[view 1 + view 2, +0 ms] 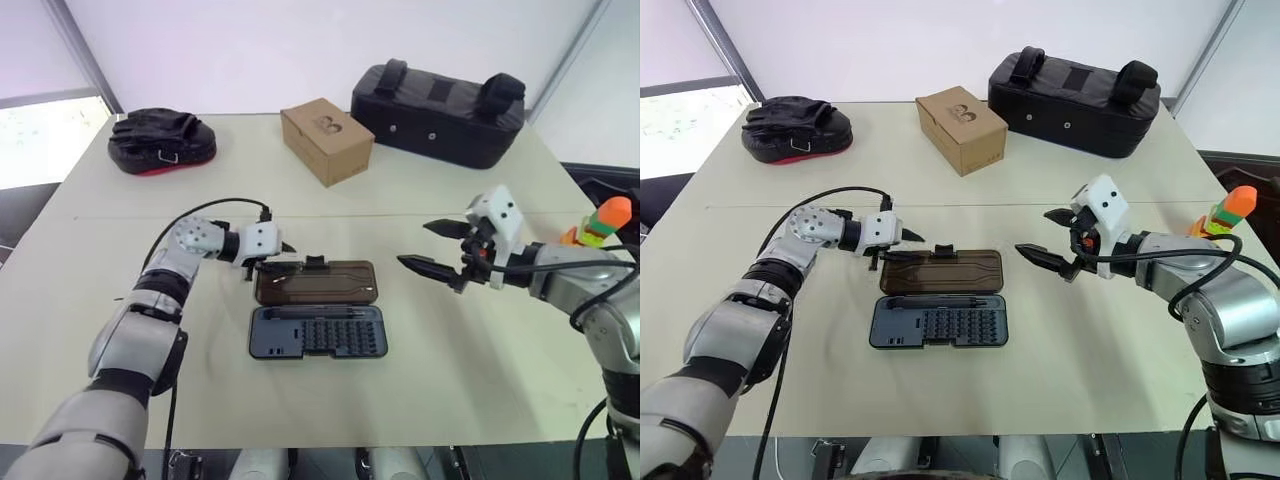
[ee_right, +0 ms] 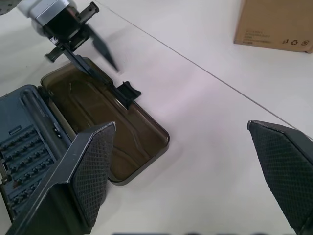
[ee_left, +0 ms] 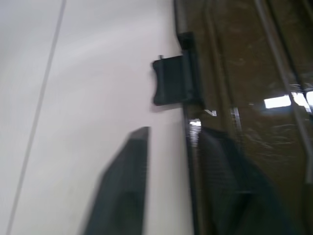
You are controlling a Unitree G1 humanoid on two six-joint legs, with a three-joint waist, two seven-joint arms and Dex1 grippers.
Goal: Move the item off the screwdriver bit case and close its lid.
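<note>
Pale tabletop (image 1: 430, 360) under white walls. Left gripper (image 1: 902, 246), fingers parted, straddles the far edge of the flat-lying lid (image 1: 940, 270) of the open screwdriver bit case (image 1: 938, 324). Right gripper (image 1: 1045, 238) hovers spread wide, empty. Item (image 1: 1232, 212) stands at the table's right edge.

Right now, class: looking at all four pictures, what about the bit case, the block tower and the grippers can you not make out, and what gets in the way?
- Block tower: lower part hidden behind the right arm, both eye views.
- Bits in the screwdriver bit case: too small to tell apart in the eye views; cut off by the edge in the right wrist view.
- Left gripper: motion-blurred in both wrist views, so contact with the lid is unclear.
</note>
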